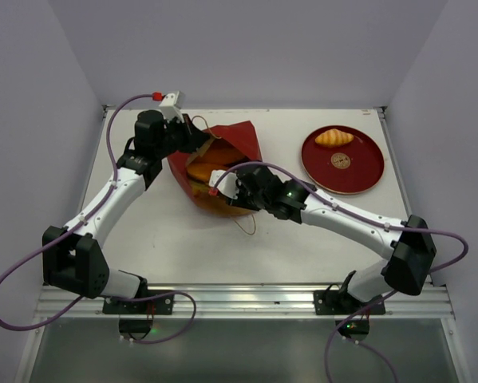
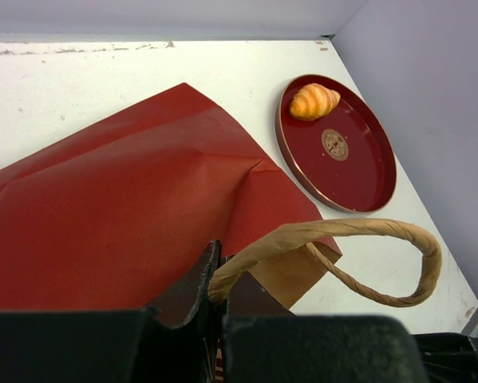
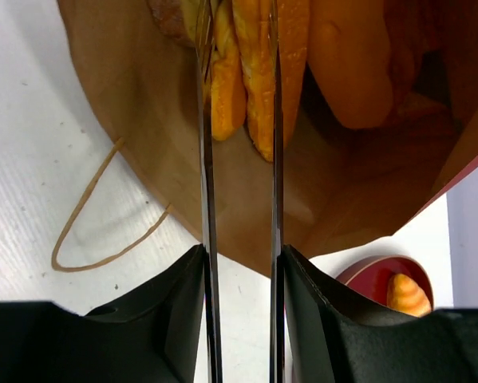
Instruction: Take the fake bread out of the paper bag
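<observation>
The red paper bag [image 1: 237, 142] lies on its side mid-table, its mouth towards the arms. My left gripper [image 1: 195, 140] is shut on its brown handle [image 2: 358, 230], right at the bag's rim [image 2: 223, 283]. My right gripper [image 1: 224, 190] reaches into the kraft-lined mouth [image 3: 342, 191]. Its thin fingers [image 3: 206, 120] are opening over a long braided loaf [image 3: 253, 80]. More orange bread [image 3: 346, 64] lies deeper inside. One croissant [image 1: 334, 137] rests on the plate.
The round dark-red plate [image 1: 358, 171] sits at the back right, near the table's right edge. The bag's second handle [image 3: 83, 227] lies loose on the white table by the mouth. White walls close in the far and side edges.
</observation>
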{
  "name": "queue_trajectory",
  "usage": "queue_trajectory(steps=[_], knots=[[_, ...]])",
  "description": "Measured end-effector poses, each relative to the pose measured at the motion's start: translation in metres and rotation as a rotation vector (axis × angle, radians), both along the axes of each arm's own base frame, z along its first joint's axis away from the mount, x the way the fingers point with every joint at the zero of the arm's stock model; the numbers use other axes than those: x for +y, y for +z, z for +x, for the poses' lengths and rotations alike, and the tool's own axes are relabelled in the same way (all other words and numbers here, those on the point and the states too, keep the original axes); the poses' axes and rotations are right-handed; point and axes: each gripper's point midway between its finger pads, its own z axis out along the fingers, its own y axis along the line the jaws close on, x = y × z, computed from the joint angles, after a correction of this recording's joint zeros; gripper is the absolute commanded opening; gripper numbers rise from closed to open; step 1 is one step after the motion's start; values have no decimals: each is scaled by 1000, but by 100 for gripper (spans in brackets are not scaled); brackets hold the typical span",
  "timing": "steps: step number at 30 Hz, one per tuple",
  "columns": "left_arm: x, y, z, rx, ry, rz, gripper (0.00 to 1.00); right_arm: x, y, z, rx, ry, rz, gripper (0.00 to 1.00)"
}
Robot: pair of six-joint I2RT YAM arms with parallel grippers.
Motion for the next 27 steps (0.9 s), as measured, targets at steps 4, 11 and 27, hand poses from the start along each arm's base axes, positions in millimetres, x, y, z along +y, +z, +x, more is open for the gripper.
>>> queue_trajectory(steps=[4,11,27], knots=[[0,0,0,2,1,-5,0,3,-5,8,-28,-18,-33,46],[-1,1,-1,2,-3,-6,0,6,-10,18,-64,-37,-76,47],[-3,4,-3,-3,-11,-29,0,18,-22,22,-119,-54,-147,47]])
